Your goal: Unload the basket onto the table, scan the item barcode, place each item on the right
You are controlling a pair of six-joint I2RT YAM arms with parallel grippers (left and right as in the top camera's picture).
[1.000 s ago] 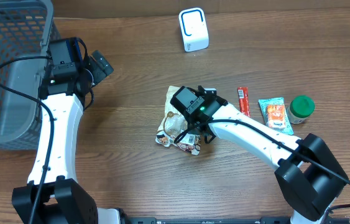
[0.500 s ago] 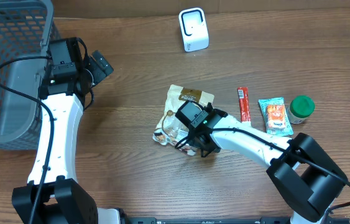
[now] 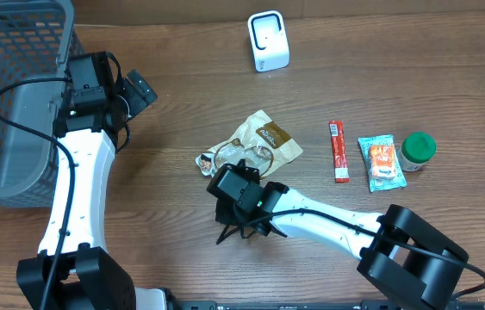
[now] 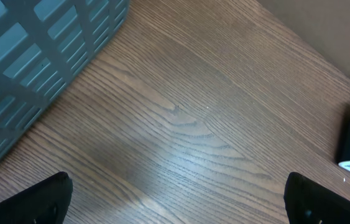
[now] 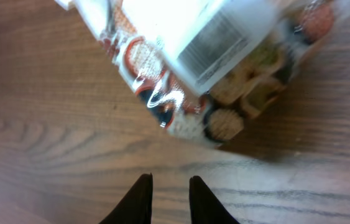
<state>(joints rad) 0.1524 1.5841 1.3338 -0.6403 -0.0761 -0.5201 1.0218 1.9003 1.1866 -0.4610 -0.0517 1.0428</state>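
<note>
A: What's far left?
B: The basket [image 3: 9,172] at 9 o'clock, right at the table [image 3: 182,258] edge. Just beside it, the left gripper [image 4: 178,190] hangs with jaws spread wide, empty, over bare table.
A: And the bag?
B: The bag [image 3: 259,142] lies mid-table. A barcode [image 5: 215,34] shows on a white patch, blurred. The print on its brown label [image 3: 268,135] is too small to read.
A: The right gripper?
B: The right gripper [image 5: 170,182] is at the bag's 7 o'clock, its fingers [image 5: 138,199] drawn nearly together on nothing.
A: Farther right?
B: The scanner [image 3: 268,40] is at the bag's 12, with open table between. The stick [image 3: 338,151], packet [image 3: 382,161] and jar [image 3: 417,151] sit in a row at 3, with nothing legible.
</note>
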